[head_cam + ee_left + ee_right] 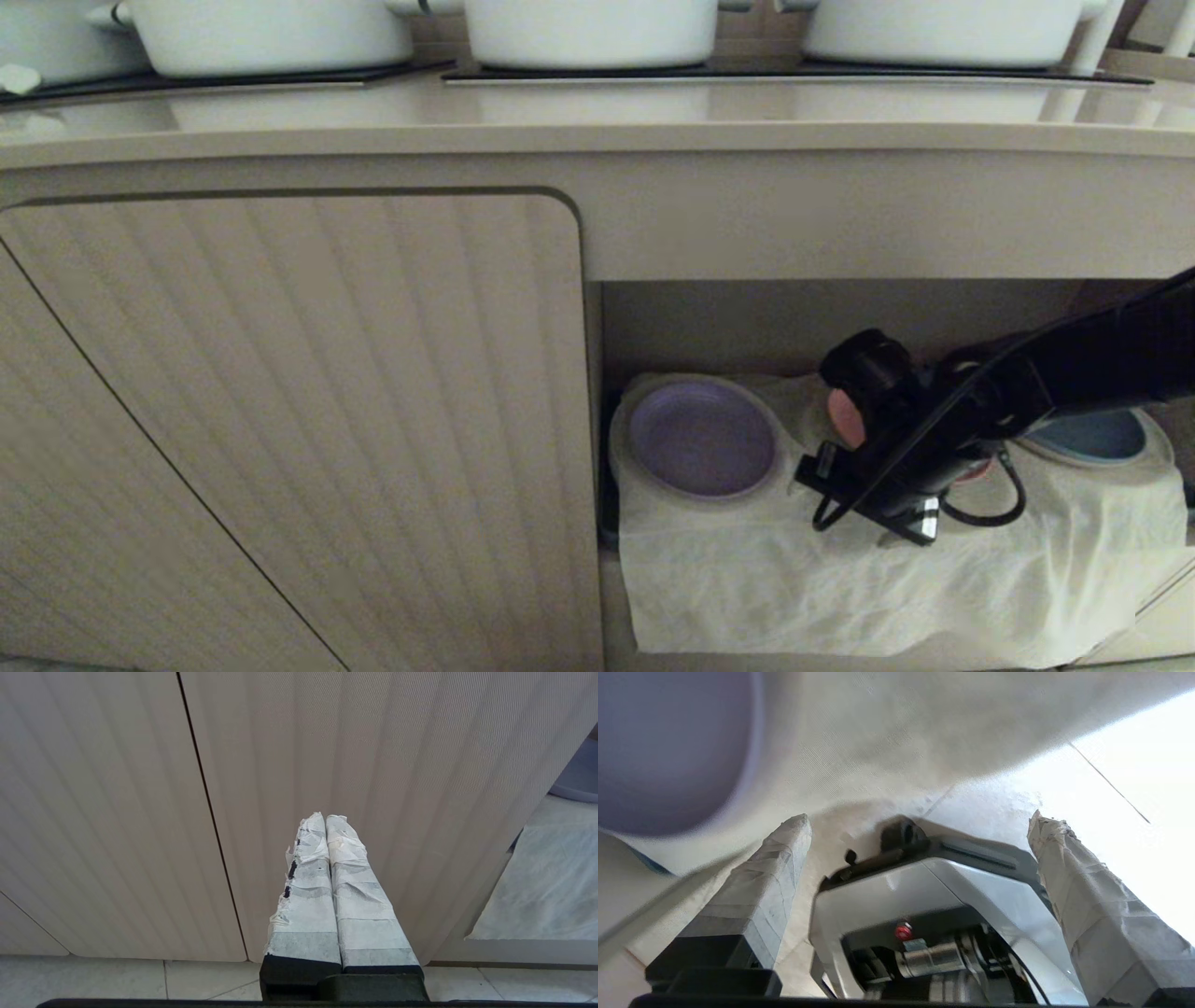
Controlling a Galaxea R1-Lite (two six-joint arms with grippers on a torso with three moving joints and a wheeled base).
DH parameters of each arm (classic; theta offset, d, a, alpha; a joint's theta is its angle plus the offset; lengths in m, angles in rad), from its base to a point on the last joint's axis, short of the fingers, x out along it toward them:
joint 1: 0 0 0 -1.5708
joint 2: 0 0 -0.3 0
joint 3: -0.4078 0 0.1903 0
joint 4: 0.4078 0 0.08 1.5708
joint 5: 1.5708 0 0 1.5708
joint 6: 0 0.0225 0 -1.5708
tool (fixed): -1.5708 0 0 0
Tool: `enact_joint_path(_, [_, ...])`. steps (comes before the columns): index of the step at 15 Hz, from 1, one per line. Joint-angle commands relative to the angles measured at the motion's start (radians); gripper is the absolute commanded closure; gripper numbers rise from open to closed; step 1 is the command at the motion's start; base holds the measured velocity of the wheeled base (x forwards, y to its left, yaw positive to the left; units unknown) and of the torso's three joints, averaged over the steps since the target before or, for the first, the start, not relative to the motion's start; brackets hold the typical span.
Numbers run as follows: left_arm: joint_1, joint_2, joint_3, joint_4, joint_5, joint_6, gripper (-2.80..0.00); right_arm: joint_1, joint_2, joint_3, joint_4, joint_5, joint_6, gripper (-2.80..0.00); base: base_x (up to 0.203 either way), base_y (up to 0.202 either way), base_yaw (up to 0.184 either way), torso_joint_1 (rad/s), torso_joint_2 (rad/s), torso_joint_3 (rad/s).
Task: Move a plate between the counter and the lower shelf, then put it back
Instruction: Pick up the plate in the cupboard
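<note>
The plate (702, 437) sits on the white cloth (840, 579) at the left end of the lower shelf (794, 327), under the counter (597, 117). The right gripper (920, 826) hangs empty beside it, fingers spread wide. The left gripper (325, 820), fingers pressed together, faces the cabinet door (117, 812).

No legible text, labels, brand marks, numbers or signs in any view. Checked the surfaces that might carry some: none can be made out.
</note>
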Motion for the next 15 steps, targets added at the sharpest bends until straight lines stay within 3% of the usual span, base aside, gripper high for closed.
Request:
enact_joint_path(1, [0.000, 0.001, 0.000, -0.001, 0.000, 0.000, 0.00, 0.000, -0.060, 0.054, 0.001, 0.000, 0.001, -2.80, 0.000, 0.000, 0.000, 0.000, 0.00, 0.000])
enact_joint_path(7, [0.000, 0.001, 0.000, -0.001, 0.000, 0.000, 0.00, 0.002, -0.188, 0.206, -0.007, 0.000, -0.019, -2.80, 0.000, 0.000, 0.000, 0.000, 0.00, 0.000])
enact_joint_path(8, [0.000, 0.001, 0.000, -0.001, 0.000, 0.000, 0.00, 0.002, -0.214, 0.235, -0.010, 0.000, -0.020, 0.00, 0.000, 0.000, 0.000, 0.000, 0.00, 0.000])
enact_joint_path(15, [0.000, 0.001, 0.000, -0.001, 0.000, 0.000, 0.00, 0.002, -0.406, 0.433, -0.012, -0.002, -0.023, 0.00, 0.000, 0.000, 0.000, 0.000, 0.00, 0.000])
